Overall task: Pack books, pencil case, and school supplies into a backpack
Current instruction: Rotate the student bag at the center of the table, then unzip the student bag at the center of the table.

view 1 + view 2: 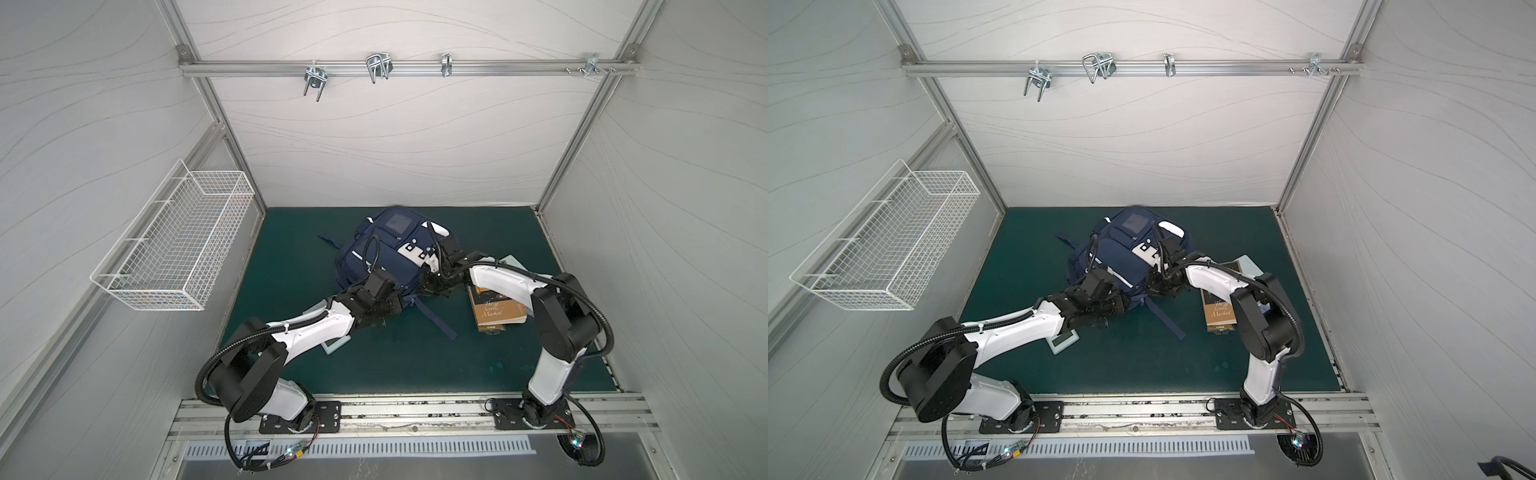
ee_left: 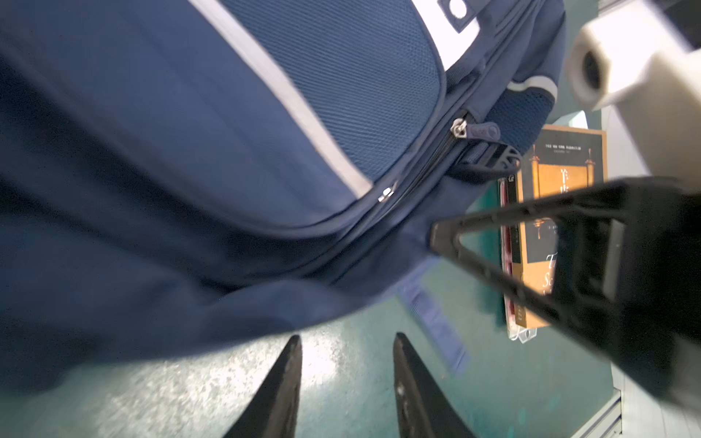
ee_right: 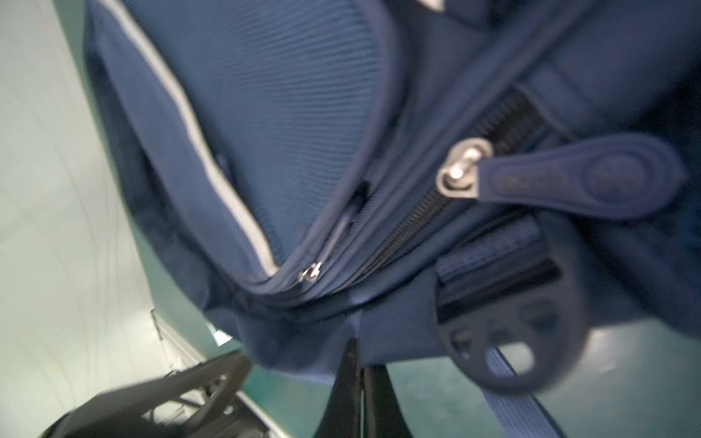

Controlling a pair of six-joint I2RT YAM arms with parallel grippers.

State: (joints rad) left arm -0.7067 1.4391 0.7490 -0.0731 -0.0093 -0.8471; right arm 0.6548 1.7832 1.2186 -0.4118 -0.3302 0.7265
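Right hand (image 3: 354, 352) pinched shut at 5 o'clock edge of backpack (image 3: 265, 113), left hand (image 2: 347, 337) apart. Verify fabric caught before tugging zipper (image 3: 461, 174).

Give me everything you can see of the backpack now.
The backpack is navy fabric with white stripes, a dotted white patch and front pockets, lying front-up on the green mat. A metal zipper slider carries a navy pull. The shut right tool meets its lower edge; the open left tool hovers beside it.
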